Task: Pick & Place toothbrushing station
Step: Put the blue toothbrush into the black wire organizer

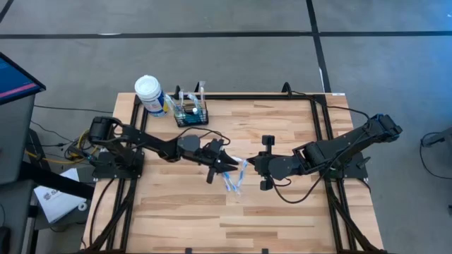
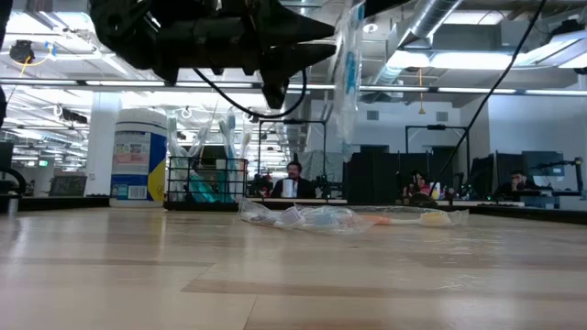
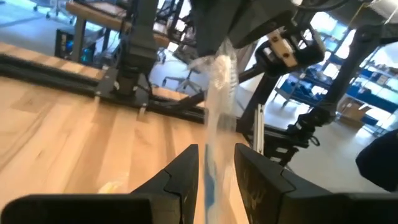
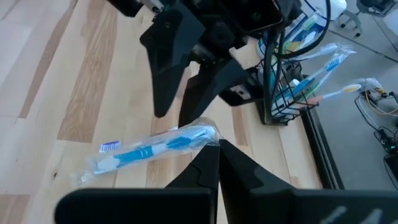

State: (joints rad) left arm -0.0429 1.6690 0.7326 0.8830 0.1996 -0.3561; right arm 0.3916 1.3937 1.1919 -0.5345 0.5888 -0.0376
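Observation:
The black wire-mesh caddy (image 1: 192, 113) stands at the table's far edge with several wrapped toothbrushes upright in it; it also shows in the low view (image 2: 206, 181) and the right wrist view (image 4: 292, 81). My right gripper (image 1: 253, 166) is shut on a blue toothbrush in clear wrap (image 4: 149, 149) above mid-table. My left gripper (image 1: 229, 164) is open, its fingertips just short of that wrapped brush (image 3: 221, 81). My right gripper (image 4: 216, 144) pinches one end of the clear wrap (image 4: 208, 132) between its two shut fingers, slanting down from the table's right. The wrapped brush is lifted clear of the table and hangs slanting down below the fingers (image 2: 348, 64), toward my left gripper.
A white-capped, blue-labelled bottle (image 1: 150, 94) stands left of the caddy. More wrapped toothbrushes (image 1: 232, 185) lie on the wood just below the grippers, also seen in the low view (image 2: 312, 217). Black frame rails (image 1: 318, 127) run along the table's sides.

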